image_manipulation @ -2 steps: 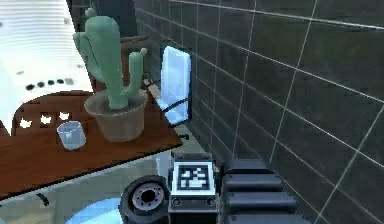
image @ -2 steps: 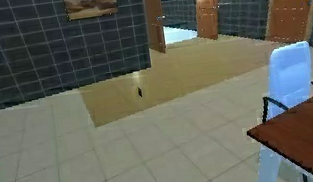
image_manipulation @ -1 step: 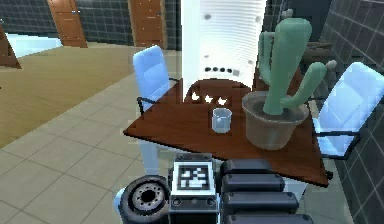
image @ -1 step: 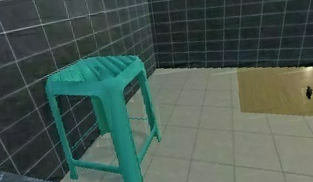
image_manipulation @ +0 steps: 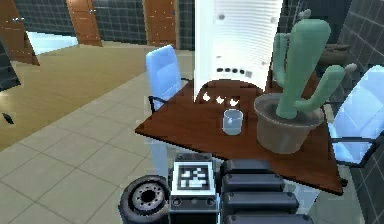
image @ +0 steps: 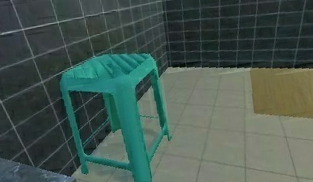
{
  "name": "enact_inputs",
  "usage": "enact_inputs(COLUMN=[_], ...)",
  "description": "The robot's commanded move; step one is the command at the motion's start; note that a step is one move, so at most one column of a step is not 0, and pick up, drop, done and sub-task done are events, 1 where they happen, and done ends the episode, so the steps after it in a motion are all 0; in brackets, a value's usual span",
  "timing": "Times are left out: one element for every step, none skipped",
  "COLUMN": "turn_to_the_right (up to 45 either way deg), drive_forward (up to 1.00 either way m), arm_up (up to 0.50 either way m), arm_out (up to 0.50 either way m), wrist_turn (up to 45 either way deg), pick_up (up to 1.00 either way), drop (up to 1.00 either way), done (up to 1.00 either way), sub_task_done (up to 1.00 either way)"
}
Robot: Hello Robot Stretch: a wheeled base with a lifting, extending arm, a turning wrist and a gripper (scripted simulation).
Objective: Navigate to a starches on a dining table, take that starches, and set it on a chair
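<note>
Since the gripper's [image_manipulation: 150, 200] far end cannot be made out at the near edge, its finger spread and any load: cannot tell. Just beyond it, on the dining table [image_manipulation: 180, 125], a glass [image_manipulation: 232, 122] and a potted cactus [image_manipulation: 290, 105] stand before small pale pieces [image_manipulation: 220, 100], possibly the starches. Risk: a reach past could topple the glass. A blue chair [image_manipulation: 165, 72] stands just left of centre.
</note>
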Motion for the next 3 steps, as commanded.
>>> enact_inputs(turn_to_the_right=[0.0,0.0,0.0], drive_forward=[0.00,0.00,0.00], arm_up=[0.00,0.00,0.00], arm_out=[0.26,0.00,0.00], wrist_turn=[0.0,45.0,45.0], pick_up=[0.00,0.00,0.00], drop=[0.00,0.00,0.00], done=[0.00,0.00,0.00], sub_task_done=[0.00,0.00,0.00])
